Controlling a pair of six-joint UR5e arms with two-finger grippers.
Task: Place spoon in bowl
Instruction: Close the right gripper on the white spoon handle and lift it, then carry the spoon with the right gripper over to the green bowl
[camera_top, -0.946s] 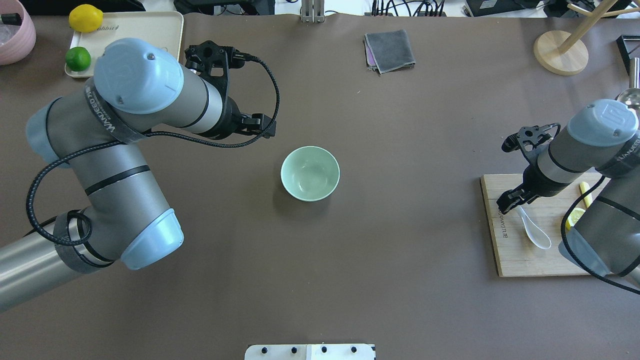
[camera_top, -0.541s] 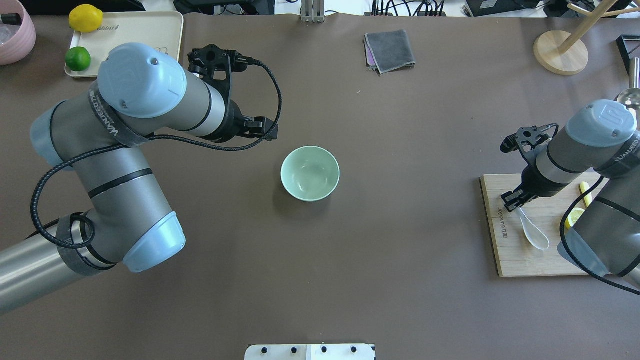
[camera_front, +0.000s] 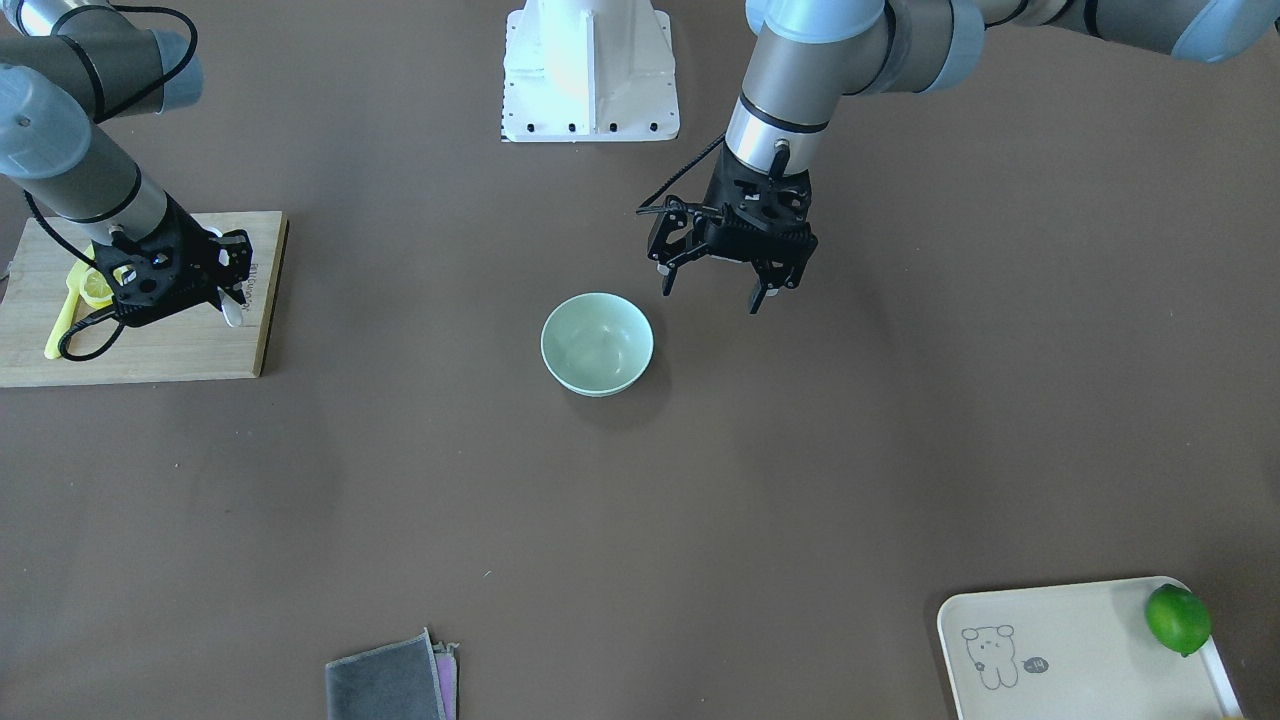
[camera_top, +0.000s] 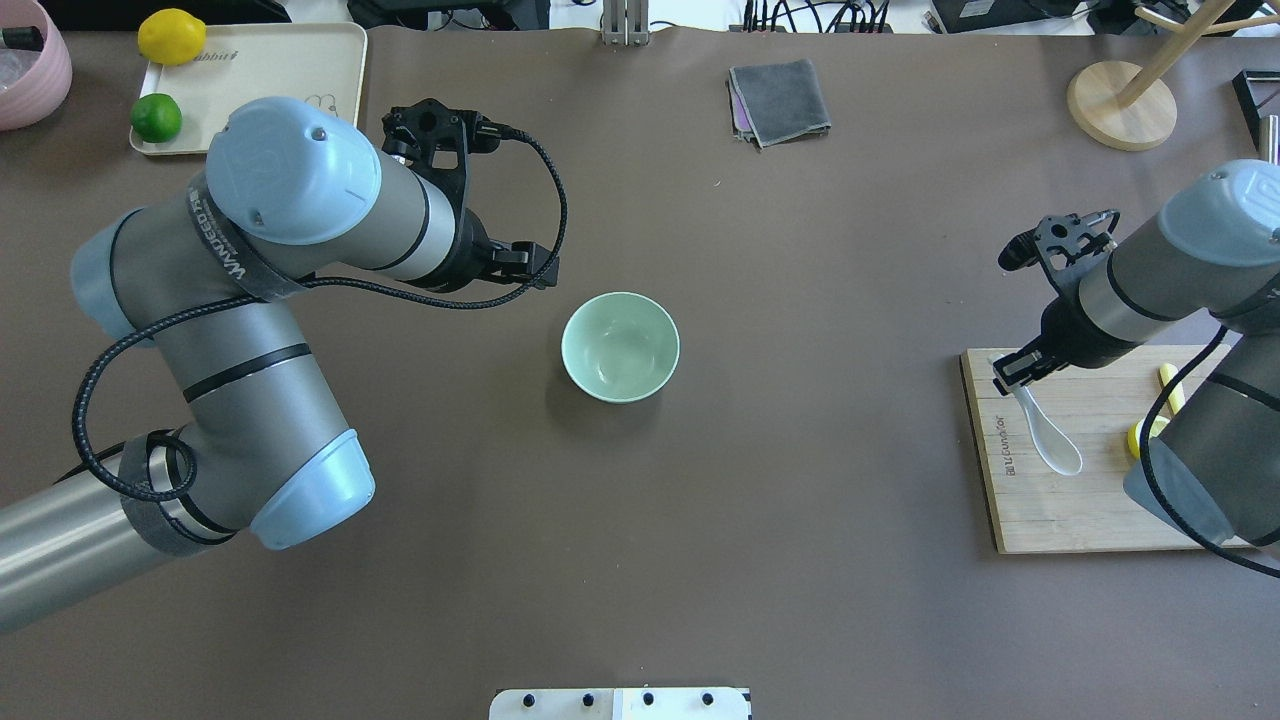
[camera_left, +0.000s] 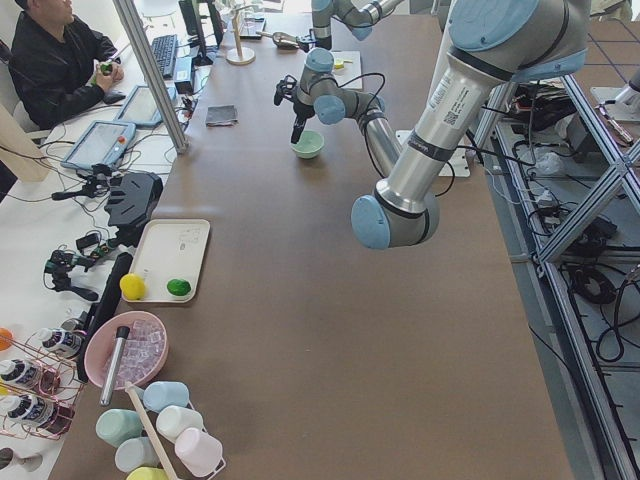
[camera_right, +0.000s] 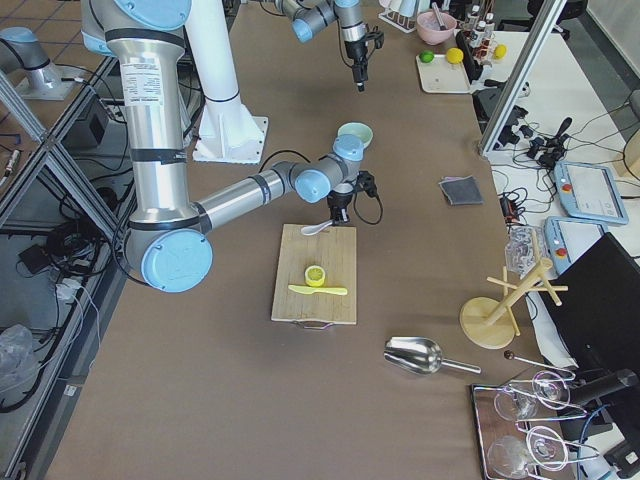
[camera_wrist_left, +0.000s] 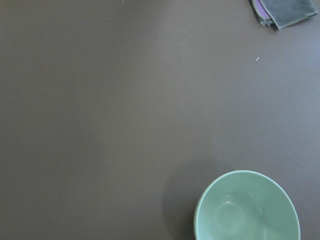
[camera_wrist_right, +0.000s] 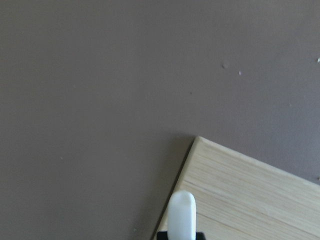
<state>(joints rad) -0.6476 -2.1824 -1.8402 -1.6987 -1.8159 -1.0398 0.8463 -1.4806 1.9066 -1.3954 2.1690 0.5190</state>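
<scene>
The pale mint-green bowl (camera_top: 620, 347) stands upright and empty mid-table; it also shows in the front view (camera_front: 597, 343) and the left wrist view (camera_wrist_left: 247, 207). The white spoon (camera_top: 1047, 437) is over the wooden cutting board (camera_top: 1060, 510), near its far left corner. My right gripper (camera_top: 1008, 375) is shut on the spoon's handle; the handle tip shows in the right wrist view (camera_wrist_right: 181, 212). In the front view the spoon (camera_front: 232, 313) is mostly hidden under that gripper (camera_front: 228, 300). My left gripper (camera_front: 710, 297) is open and empty, hovering just left of the bowl in the overhead view.
A yellow plastic knife (camera_top: 1170, 385) and a lemon slice (camera_top: 1140, 437) lie on the board. A folded grey cloth (camera_top: 780, 100) lies at the back. A cream tray (camera_top: 290, 60) with a lime and a lemon is far left. A wooden stand (camera_top: 1120, 105) is far right.
My right gripper has closed on the spoon handle and carried the spoon toward the board's far left corner. My left arm has drifted slightly to the right and nearer.
</scene>
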